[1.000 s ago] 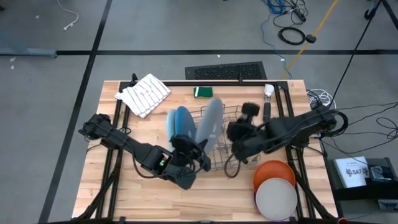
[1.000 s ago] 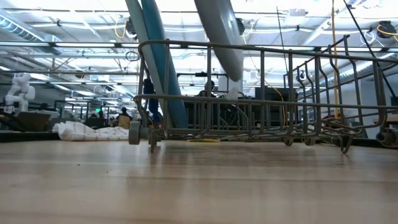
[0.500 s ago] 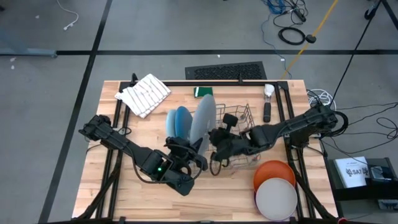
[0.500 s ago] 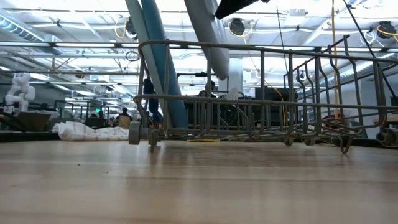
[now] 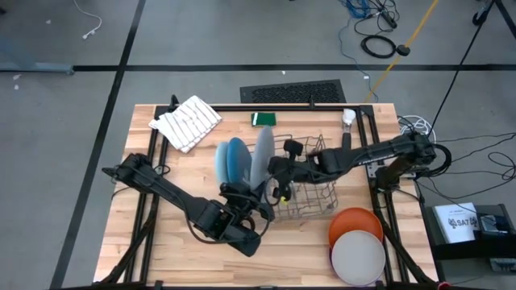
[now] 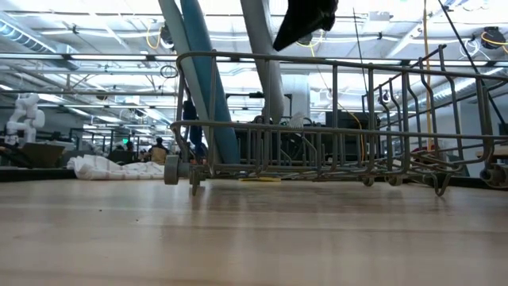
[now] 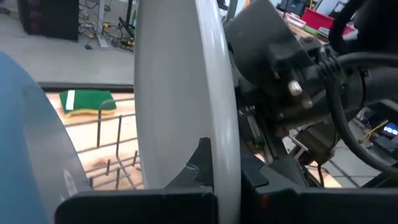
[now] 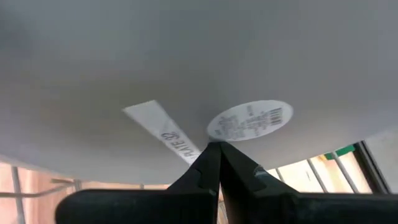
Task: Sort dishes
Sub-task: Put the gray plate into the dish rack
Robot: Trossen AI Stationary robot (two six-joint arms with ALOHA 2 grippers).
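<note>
**Grey plate held on edge in the rack between two grippers**

The grey plate is seen standing nearly upright in the wire dish rack, just beside the light blue plate and the darker blue plate, which lean in the rack's left end. The left gripper is placed at the plate's near edge; in the left wrist view the plate's rim is seen clamped between its fingers, which are closed on it. The right gripper is brought against the plate's right face from over the rack. In the right wrist view its fingers are seen pressed together, with their tips touching the plate's underside at a round label; nothing is held between them.

An orange plate and an off-white plate are laid on the table at the near right corner, the off-white one overlapping the orange. A white striped cloth is left at the far left corner.
</note>
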